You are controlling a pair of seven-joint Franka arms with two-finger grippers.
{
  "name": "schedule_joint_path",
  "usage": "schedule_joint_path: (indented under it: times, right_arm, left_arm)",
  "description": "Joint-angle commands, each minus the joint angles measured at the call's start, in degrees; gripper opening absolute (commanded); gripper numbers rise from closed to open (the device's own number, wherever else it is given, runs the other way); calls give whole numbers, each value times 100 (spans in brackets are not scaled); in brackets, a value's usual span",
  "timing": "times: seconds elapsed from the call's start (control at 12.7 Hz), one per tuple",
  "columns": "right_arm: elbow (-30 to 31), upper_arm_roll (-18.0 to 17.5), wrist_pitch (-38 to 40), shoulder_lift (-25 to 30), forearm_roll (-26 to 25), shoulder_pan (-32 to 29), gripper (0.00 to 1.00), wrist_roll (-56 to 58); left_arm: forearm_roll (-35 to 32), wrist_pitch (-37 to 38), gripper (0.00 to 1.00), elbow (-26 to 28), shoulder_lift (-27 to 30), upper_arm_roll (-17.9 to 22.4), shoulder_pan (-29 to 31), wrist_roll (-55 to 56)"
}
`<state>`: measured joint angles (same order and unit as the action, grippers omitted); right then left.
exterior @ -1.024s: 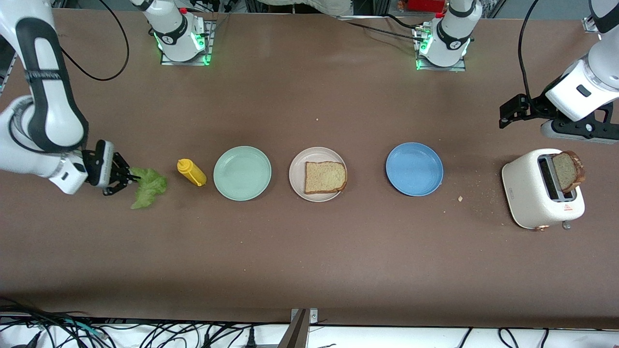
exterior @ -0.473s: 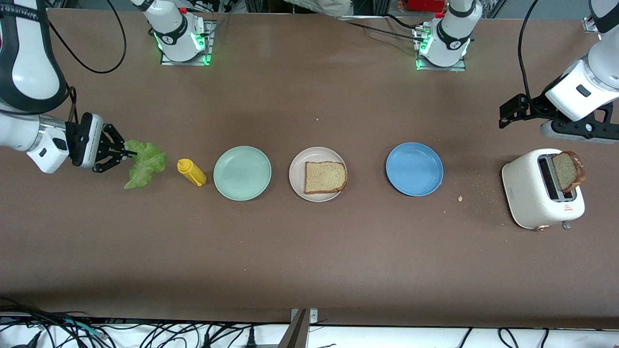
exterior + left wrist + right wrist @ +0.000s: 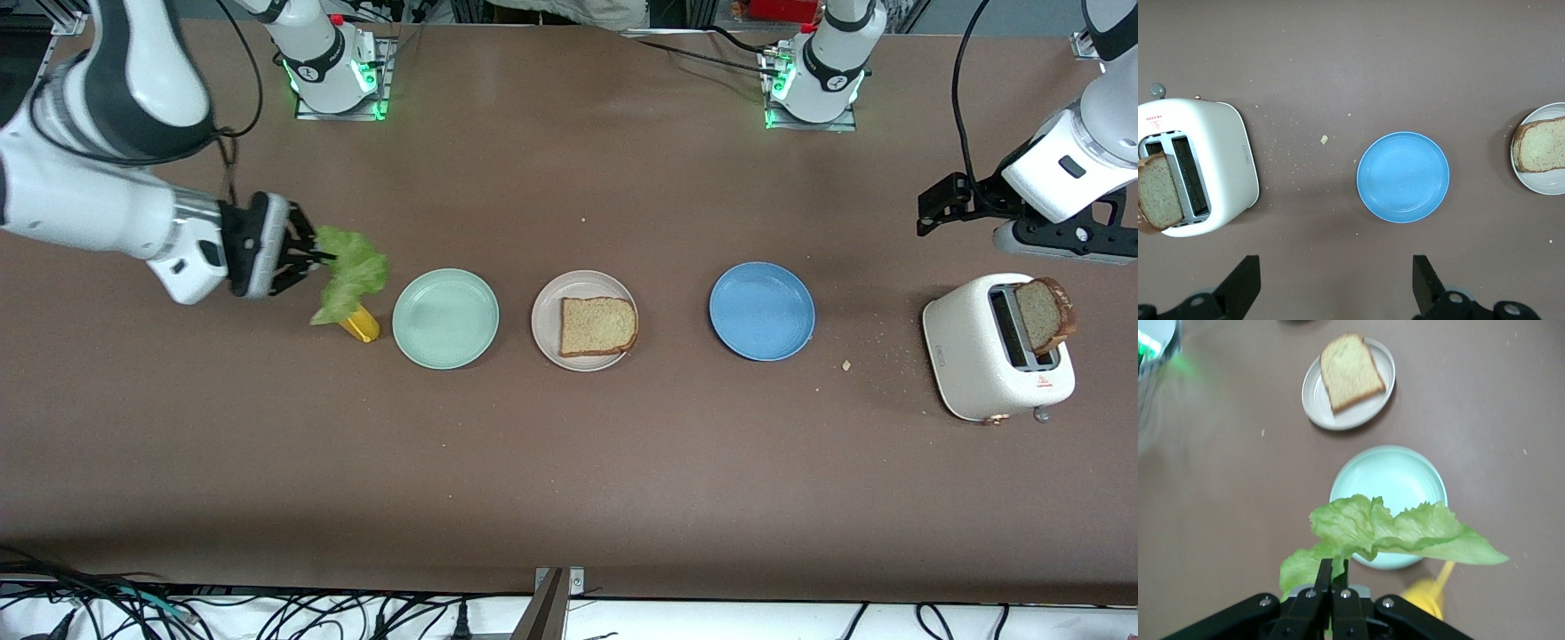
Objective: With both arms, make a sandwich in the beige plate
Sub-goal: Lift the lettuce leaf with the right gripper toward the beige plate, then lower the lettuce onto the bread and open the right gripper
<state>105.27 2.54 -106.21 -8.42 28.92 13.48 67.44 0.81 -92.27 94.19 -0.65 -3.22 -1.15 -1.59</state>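
With my right claw (image 3: 307, 258) clamped tight on the lettuce leaf (image 3: 348, 283), I have lifted it off the table (image 3: 569, 462) and carried it over the yellow bottle (image 3: 363, 327), toward the beige plate (image 3: 544, 333) holding one bread slice (image 3: 597, 325). My left claw (image 3: 1335, 290) waits with fingers apart above the toaster (image 3: 996, 356), where the second slice (image 3: 1042, 313) stands, so the lettuce layer comes next.

Both arms are glossy white with rounded joints and dark grey-black bands, ending in black grippers: right gripper (image 3: 307, 258), left gripper (image 3: 929, 209). Black cables trail off them, and the bases glow green.
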Motion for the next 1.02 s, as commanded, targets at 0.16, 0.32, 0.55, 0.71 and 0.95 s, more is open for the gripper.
schedule_joint_path:
  times: [0.16, 0.32, 0.55, 0.71, 0.95]
  right_arm:
    - [-1262, 71, -346, -1150, 629, 848, 0, -1398]
    - [-1666, 19, -1108, -1730, 1026, 1024, 0, -2004]
    - [-2063, 19, -2145, -2408, 2157, 1577, 0, -2472]
    - [-2064, 45, -2770, -2576, 2730, 1981, 0, -2691]
    - [-2064, 89, -3684, -2927, 2803, 2535, 0, -3192]
  left_arm:
    - [25, 43, 100, -41, 13, 5, -8, -131]
    - [25, 43, 100, -41, 13, 5, -8, -131]
    - [25, 43, 100, -41, 13, 5, -8, -131]
    - [25, 43, 100, -41, 13, 5, -8, -131]
    - [25, 43, 100, -41, 13, 5, -8, -131]
